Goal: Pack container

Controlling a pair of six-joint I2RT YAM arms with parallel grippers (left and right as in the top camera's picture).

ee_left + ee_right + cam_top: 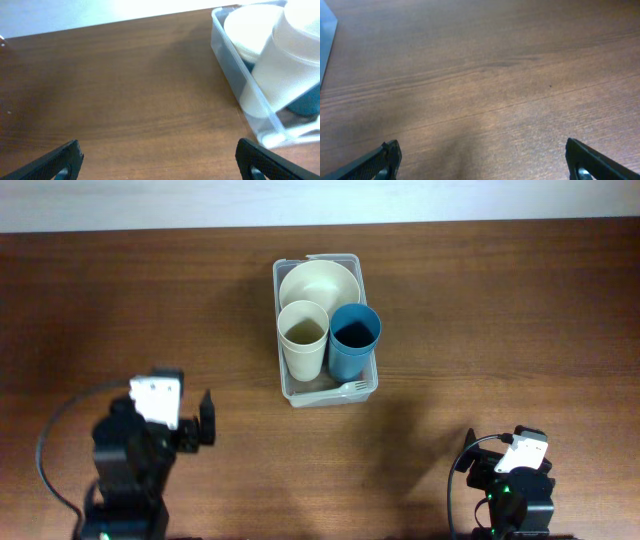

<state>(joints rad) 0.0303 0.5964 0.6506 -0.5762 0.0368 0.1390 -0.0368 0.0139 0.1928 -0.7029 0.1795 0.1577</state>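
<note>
The clear plastic container (288, 385) stands at the table's middle back. In it are a cream bowl (322, 280), a cream cup (303, 338), a blue cup (354, 338) and a white fork (352, 388) at its near end. The left wrist view shows the container (231, 70) with the cream cup (287, 60) at the right. My left gripper (205, 423) is open and empty, near the front left, well apart from the container. My right gripper (482, 160) is open and empty over bare wood at the front right; its arm (512, 480) shows in the overhead view.
The table is brown wood with a white wall strip along the back edge (320, 200). A corner of the container (326, 45) shows at the left edge of the right wrist view.
</note>
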